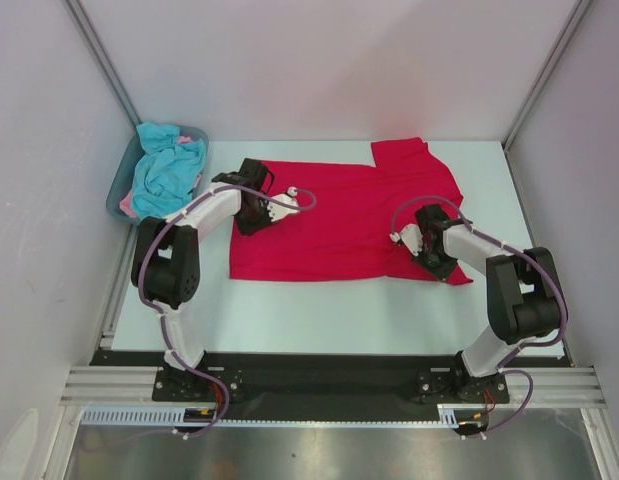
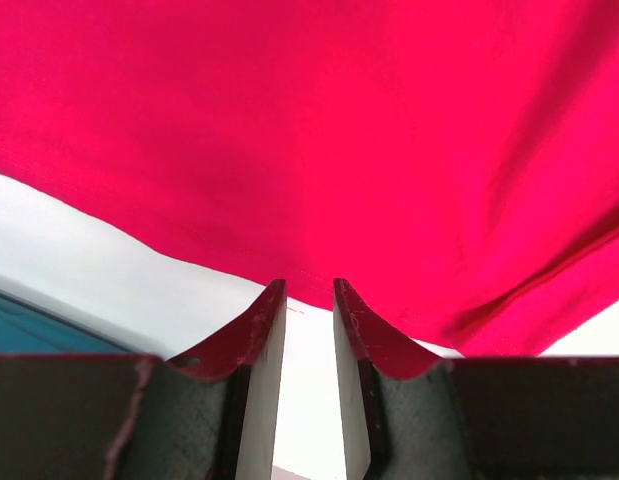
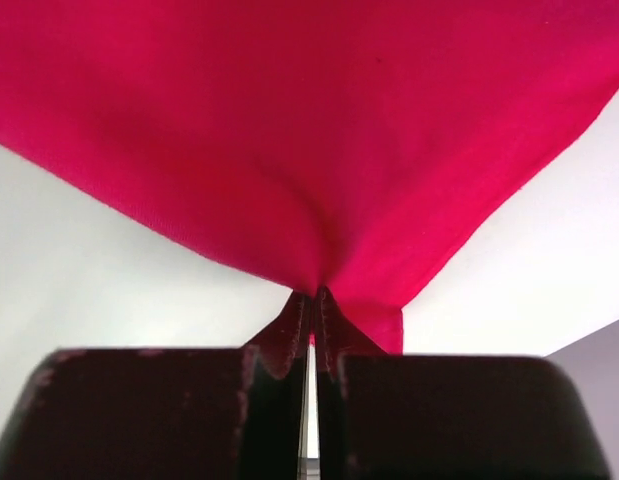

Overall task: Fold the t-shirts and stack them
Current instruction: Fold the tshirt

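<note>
Of two grippers, the right gripper [image 3: 312, 295] pinched the one red t-shirt [image 1: 329, 220] spread mid-table at its 4 o'clock side, the left gripper [image 2: 309, 287] stood parted at its 9 o'clock edge, and one tub [image 1: 114, 195] of turquoise cloth [image 1: 169, 165] sat at 10 o'clock.

Bright even light, soft shadows; left fingers [image 2: 261, 345] slightly blurred.

The spread t-shirt [image 1: 339, 215] is lying on the surface [image 1: 319, 320], left claw [image 1: 274, 207] over its left part, right claw [image 1: 419, 246] near its front-right corner; bundled t-shirts [image 1: 169, 170] are sitting in the tub [image 1: 116, 192], far left.
</note>
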Robot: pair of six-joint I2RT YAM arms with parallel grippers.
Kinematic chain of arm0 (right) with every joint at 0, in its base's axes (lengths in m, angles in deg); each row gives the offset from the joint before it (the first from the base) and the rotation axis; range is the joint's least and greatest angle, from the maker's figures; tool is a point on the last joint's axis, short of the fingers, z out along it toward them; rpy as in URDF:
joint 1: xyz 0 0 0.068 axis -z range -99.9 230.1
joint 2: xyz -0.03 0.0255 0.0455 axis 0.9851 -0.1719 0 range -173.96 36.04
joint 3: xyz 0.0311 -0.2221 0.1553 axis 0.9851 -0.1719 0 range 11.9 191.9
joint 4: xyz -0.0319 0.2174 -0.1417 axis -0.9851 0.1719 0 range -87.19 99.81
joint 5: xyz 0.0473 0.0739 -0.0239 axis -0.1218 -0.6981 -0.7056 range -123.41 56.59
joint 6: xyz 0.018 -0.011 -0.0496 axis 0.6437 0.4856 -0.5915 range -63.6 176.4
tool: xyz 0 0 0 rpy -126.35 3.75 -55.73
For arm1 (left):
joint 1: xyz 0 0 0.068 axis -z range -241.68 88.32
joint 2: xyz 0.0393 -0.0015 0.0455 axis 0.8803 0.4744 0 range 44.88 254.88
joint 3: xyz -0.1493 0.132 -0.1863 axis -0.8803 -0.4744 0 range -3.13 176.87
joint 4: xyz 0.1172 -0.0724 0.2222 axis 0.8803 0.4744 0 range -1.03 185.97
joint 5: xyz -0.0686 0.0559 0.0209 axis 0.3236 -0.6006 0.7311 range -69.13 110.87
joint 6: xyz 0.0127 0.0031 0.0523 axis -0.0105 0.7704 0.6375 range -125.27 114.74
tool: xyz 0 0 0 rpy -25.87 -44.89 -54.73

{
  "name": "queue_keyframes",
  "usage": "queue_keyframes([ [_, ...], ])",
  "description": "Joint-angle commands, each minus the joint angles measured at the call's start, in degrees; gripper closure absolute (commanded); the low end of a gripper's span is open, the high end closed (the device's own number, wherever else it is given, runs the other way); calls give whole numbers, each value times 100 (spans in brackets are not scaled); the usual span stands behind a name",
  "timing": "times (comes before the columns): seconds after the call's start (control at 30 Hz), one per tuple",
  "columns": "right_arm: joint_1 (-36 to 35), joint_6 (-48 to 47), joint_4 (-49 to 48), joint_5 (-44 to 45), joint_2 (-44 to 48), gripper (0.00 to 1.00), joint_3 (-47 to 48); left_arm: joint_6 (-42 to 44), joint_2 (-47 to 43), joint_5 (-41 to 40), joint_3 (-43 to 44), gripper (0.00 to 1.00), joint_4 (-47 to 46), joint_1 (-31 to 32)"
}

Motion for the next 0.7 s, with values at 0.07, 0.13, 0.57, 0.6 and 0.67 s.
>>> queue_keyframes([
  [0.07, -85, -66, 440, -297, 336, 100, 439, -65, -154, 2, 142, 69, 34, 57],
  [0.13, -85, -110, 958, -850, 547, 100, 860, -65, -110, 11, 186, 69, 34, 57],
  [0.57, 170, 417, 884, -1609, 126, 100, 2260, -30, 48, -16, 256, 69, 52, 57],
  [0.6, 144, 496, 707, -1234, 82, 100, 2216, -38, 48, -7, 256, 69, 52, 66],
  [0.67, 74, 479, 294, -924, -6, 100, 2120, -73, 48, 2, 248, 69, 52, 57],
])
